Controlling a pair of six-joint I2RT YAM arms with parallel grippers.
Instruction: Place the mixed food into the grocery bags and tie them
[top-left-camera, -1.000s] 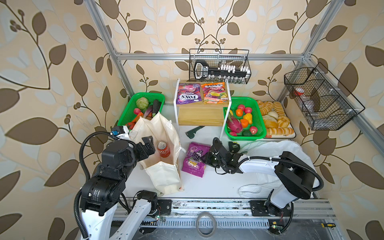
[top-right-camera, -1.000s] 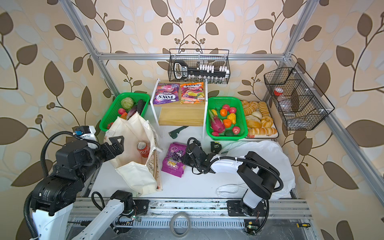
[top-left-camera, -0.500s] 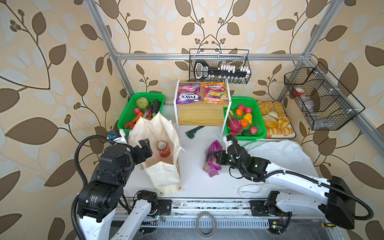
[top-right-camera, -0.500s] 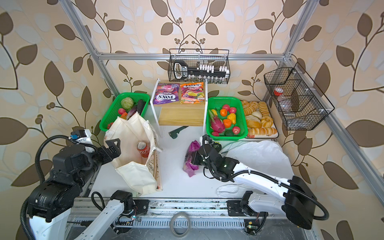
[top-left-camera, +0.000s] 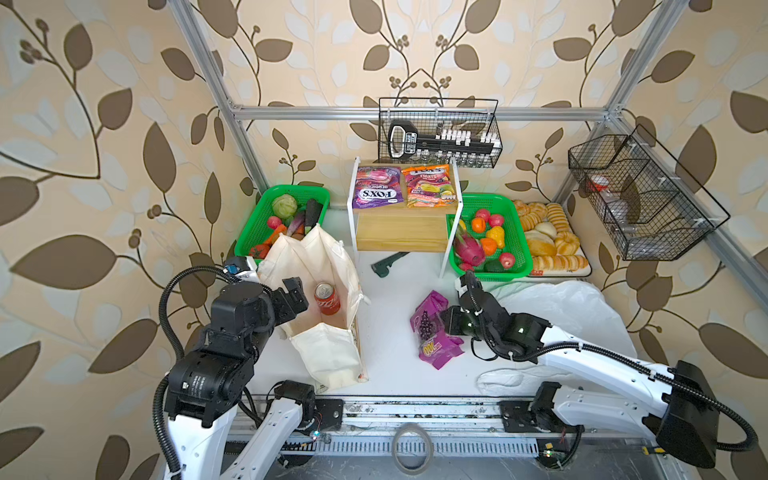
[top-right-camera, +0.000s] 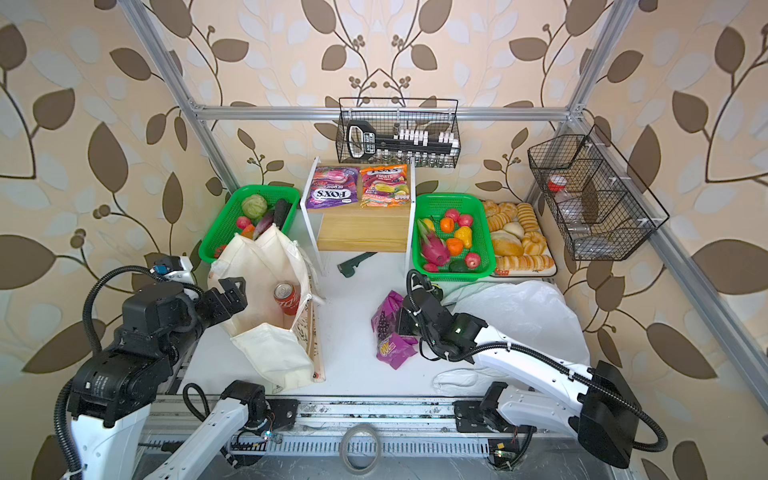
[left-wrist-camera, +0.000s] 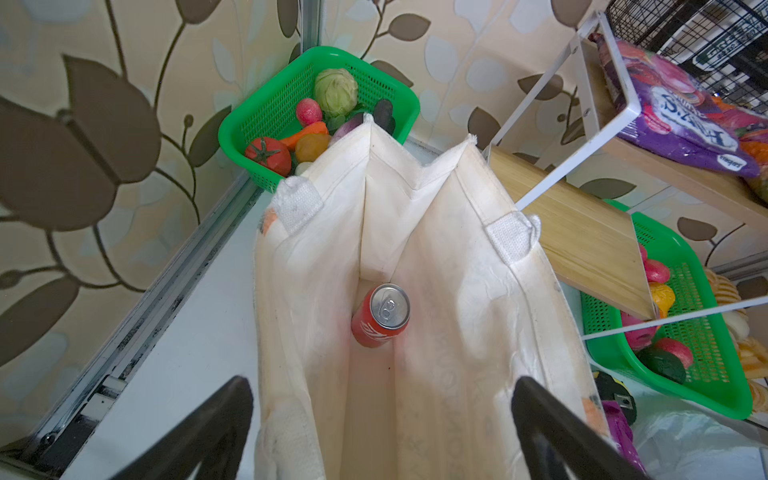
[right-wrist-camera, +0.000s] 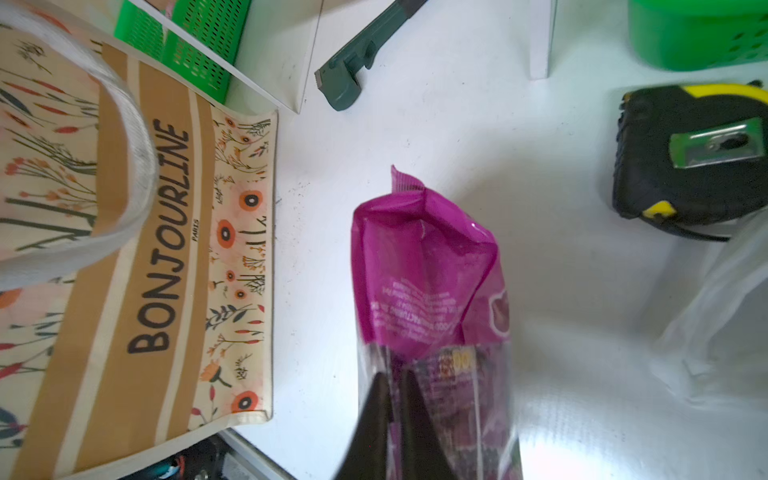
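The cream floral tote (top-left-camera: 328, 266) (top-right-camera: 266, 257) stands open on the left of the table, one of the grocery bags. A red soda can (top-left-camera: 326, 298) (left-wrist-camera: 380, 316) stands inside it. My left gripper (top-left-camera: 291, 297) (left-wrist-camera: 382, 382) is open, one finger on each side of the tote's near end. My right gripper (top-left-camera: 451, 322) (right-wrist-camera: 395, 399) is shut on the edge of the purple grape sweets packet (top-left-camera: 432, 332) (right-wrist-camera: 419, 270), which is raised on edge at mid-table. The white plastic bag (top-left-camera: 561, 307) (top-right-camera: 519, 311) lies flat on the right.
A shelf at the back holds two Fox's packets (top-left-camera: 430, 187). A green basket (top-left-camera: 490, 198) of toy fruit and a bread tray (top-left-camera: 548, 241) sit back right. A green vegetable basket (top-left-camera: 291, 191) is behind the tote. A tape measure (right-wrist-camera: 690, 158) and a dark green tool (top-left-camera: 388, 262) lie on the table.
The purple packet lay flat on the table a second ago; my right gripper has pinched its edge and raised it upright. The right arm has moved up and back to the right. The left arm has barely moved.
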